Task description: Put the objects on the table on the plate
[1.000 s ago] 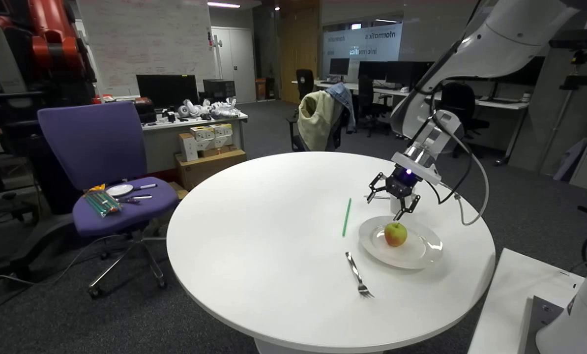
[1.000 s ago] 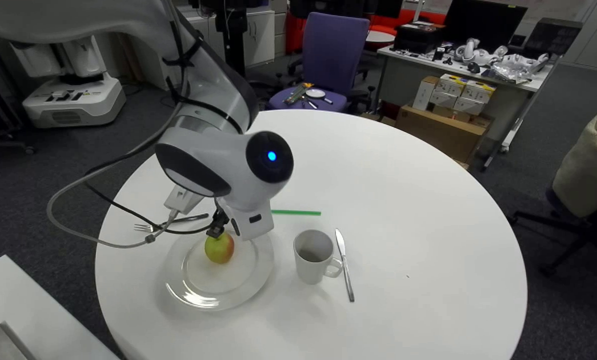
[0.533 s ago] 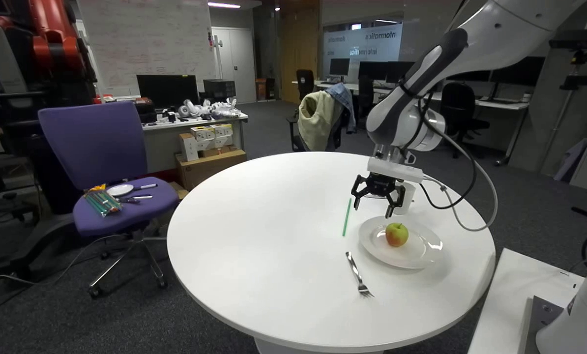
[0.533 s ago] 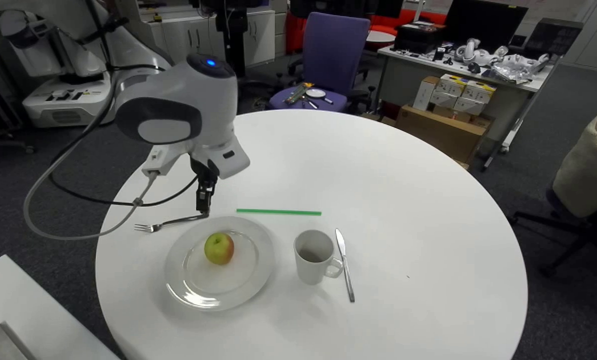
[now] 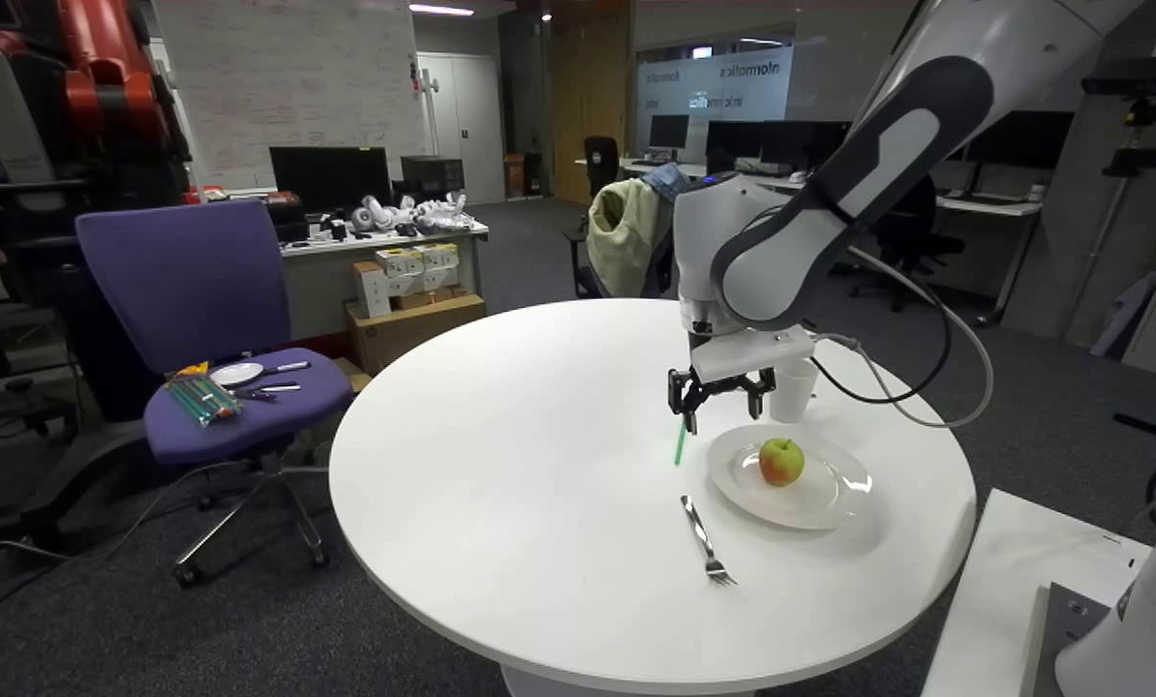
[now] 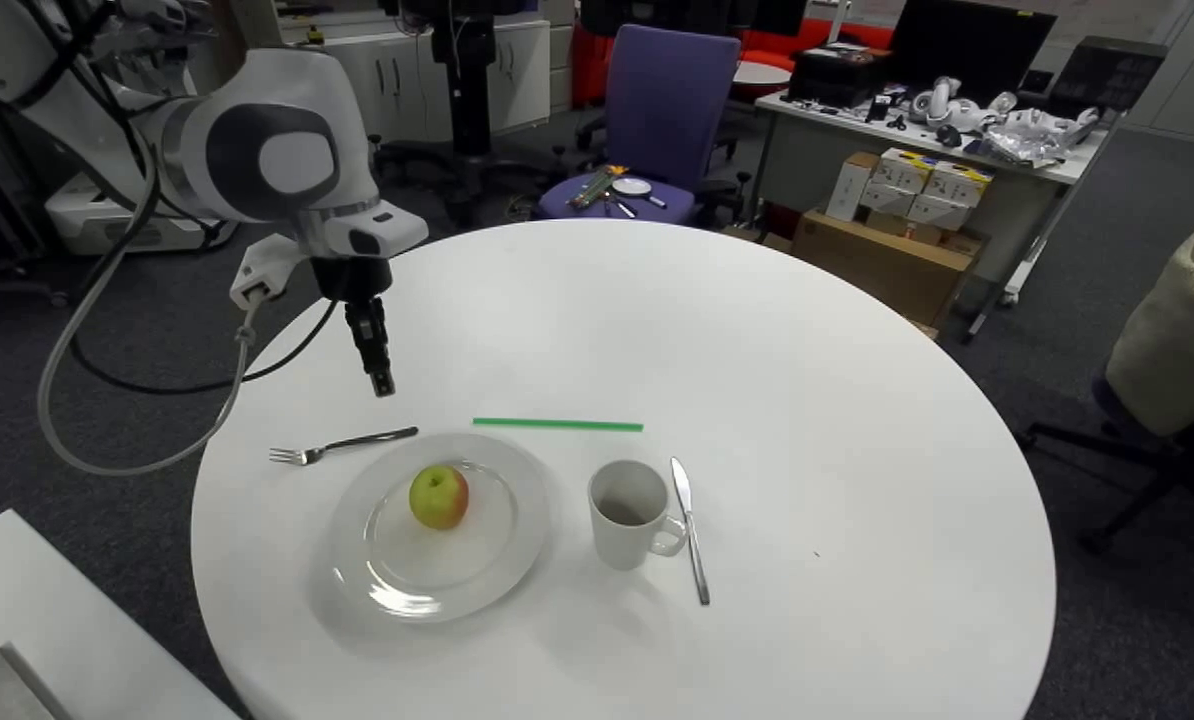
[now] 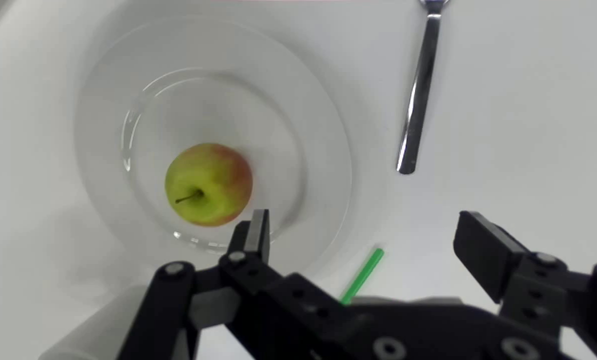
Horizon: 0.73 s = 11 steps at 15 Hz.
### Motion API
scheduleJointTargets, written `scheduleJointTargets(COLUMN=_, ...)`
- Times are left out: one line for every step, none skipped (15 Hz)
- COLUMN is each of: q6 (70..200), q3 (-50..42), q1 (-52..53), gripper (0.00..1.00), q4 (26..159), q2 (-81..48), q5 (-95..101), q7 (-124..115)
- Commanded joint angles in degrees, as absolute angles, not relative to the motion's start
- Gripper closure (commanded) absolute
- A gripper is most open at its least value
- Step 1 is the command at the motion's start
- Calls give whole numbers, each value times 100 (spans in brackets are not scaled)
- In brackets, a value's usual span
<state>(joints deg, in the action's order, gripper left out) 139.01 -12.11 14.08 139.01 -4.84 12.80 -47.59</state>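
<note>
Gripper [image 7: 363, 226] hangs empty above bench [image 5: 501, 465], jaws wide, near plate [image 6: 509, 545] bearing the apple [image 6: 439, 497]; green stick [image 6: 557, 424], probably next, lies just beside the plate, one end between the jaws in wrist view, long axis aslant to their closing line.

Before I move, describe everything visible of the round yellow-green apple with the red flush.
The round yellow-green apple is flushed red on one side; its visible skin looks smooth and whole. A thin dark stem leans from the hollow on top. It sits upright on the inner part of the shallow glossy white plate, touching nothing else; the open black gripper is clear of it.
</note>
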Motion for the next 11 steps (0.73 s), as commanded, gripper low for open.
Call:
scheduleJointTargets(q6=13890, q3=-715, q1=1018, gripper=0, q4=14018, q2=142, q5=2506, q7=-4923)
scheduleJointTargets(q6=13852, q3=-600, q1=896, gripper=0, q4=13873, q2=-289, q5=2063, q7=-4907)
scheduleJointTargets(q6=13850, q3=-507, q1=830, gripper=0, q4=13875, q2=-221, q5=2107, q7=-4915)
scheduleJointTargets(q6=13850, q3=-451, q1=783, gripper=0, q4=13879, q2=-229, q5=2099, q7=-4914)
scheduleJointTargets(q6=13849, q3=-422, q1=754, gripper=0, q4=13888, q2=-255, q5=2100, q7=-4914)
scheduleJointTargets(q6=13849, q3=-418, q1=750, gripper=0, q4=13888, q2=-283, q5=2101, q7=-4915)
scheduleJointTargets(q6=13849, q3=-424, q1=754, gripper=0, q4=13885, q2=-314, q5=2103, q7=-4916)
scheduleJointTargets(q6=13849, q3=-429, q1=753, gripper=0, q4=13881, q2=-341, q5=2104, q7=-4917)
scheduleJointTargets(q6=13849, q3=-432, q1=753, gripper=0, q4=13881, q2=-354, q5=2105, q7=-4918)
scheduleJointTargets(q6=13849, q3=-430, q1=753, gripper=0, q4=13881, q2=-354, q5=2105, q7=-4918)
scheduleJointTargets(q6=13849, q3=-427, q1=754, gripper=0, q4=13879, q2=-355, q5=2105, q7=-4918)
